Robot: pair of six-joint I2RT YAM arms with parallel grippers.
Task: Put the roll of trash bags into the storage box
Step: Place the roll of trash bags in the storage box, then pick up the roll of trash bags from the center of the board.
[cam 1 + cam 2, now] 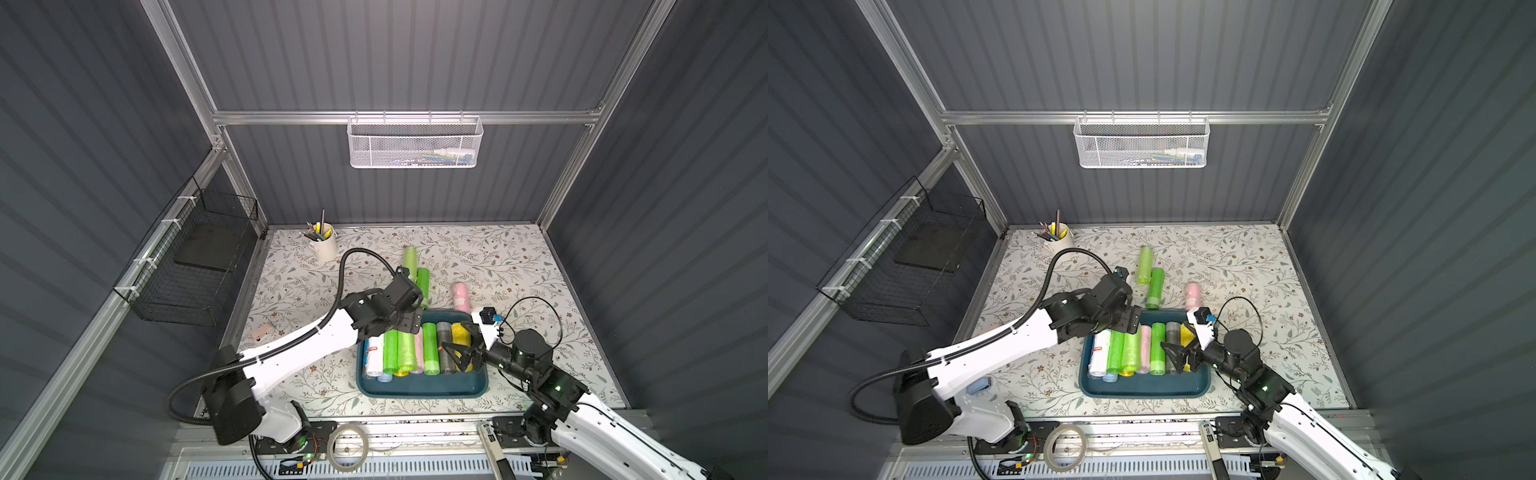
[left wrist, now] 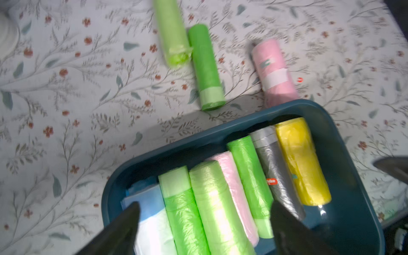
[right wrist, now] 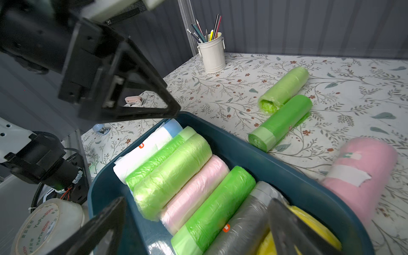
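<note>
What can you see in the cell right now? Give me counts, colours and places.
storage box: one, dark teal, front middle of the table.
rolls in the box: seven side by side, white, greens, pink, grey, yellow; a blue one partly underneath.
rolls on the table: three, pale green, green, pink, just behind the box.
pen pot: one, cream, back left corner of the table.
small pink item: one, left edge of the table.
white mesh basket: one, hung on the back wall rail.
black wire basket: one, on the left wall.
tape roll: one, clear, front ledge.
left gripper: black, open, above the box's left end.
right gripper: black, open, above the box's right end.
</note>
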